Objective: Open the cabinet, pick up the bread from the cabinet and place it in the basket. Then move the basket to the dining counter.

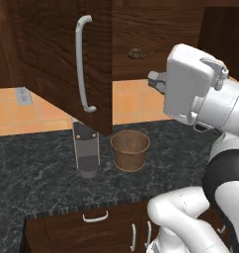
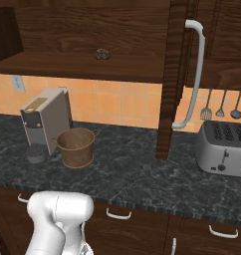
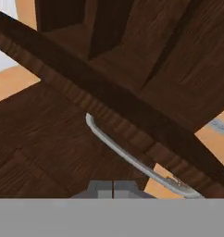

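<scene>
The cabinet (image 1: 57, 54) stands with both doors swung out; its left door carries a long silver handle (image 1: 81, 64), and its right door (image 2: 175, 74) shows edge-on. The bread (image 1: 136, 53), a small dark brown lump, lies on the cabinet's shelf, and it shows again as the bread (image 2: 102, 54) from the other side. Below it, the brown woven basket (image 1: 130, 149) sits upright on the dark granite counter, also seen as the basket (image 2: 76, 147). My gripper (image 1: 154, 81) hovers right of the bread, lower than the shelf, shut on nothing. Its fingertips (image 3: 104, 189) meet in free air.
A grey coffee machine (image 1: 86, 148) stands left of the basket. A toaster (image 2: 224, 147) sits at the right of the counter, with utensils (image 2: 221, 107) hanging behind it. Low cabinets with small handles (image 1: 95, 217) run under the counter's front edge.
</scene>
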{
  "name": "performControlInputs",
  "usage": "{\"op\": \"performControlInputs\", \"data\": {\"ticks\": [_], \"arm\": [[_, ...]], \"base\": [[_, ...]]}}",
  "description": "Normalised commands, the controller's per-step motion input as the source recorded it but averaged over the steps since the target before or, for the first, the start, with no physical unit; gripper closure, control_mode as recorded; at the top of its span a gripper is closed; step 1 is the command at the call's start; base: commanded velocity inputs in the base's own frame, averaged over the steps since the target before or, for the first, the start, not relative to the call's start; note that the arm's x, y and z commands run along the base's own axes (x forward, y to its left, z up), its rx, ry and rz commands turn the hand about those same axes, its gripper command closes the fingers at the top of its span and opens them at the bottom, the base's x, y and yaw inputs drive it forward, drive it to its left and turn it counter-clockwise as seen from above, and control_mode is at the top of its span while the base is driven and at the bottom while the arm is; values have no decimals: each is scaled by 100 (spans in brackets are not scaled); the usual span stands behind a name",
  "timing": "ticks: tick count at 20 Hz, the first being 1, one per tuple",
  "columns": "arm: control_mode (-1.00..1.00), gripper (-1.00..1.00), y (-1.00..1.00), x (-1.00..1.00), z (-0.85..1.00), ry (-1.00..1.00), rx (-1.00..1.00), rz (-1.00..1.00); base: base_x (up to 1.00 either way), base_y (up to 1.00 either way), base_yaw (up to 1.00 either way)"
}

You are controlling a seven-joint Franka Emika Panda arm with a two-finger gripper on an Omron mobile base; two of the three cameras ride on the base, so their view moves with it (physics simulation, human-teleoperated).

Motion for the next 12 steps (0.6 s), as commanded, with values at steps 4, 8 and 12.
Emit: {"op": "performControlInputs", "data": {"ticks": [4, 8, 12], "arm": [[-100, 100, 0, 61, 0, 27, 38, 41], [-100, 100, -28, 48, 0, 16, 34, 33], [-100, 100, 7, 85, -2, 25, 21, 21]], "base": [[0, 0, 0], [0, 0, 0], [0, 0, 0]]}}
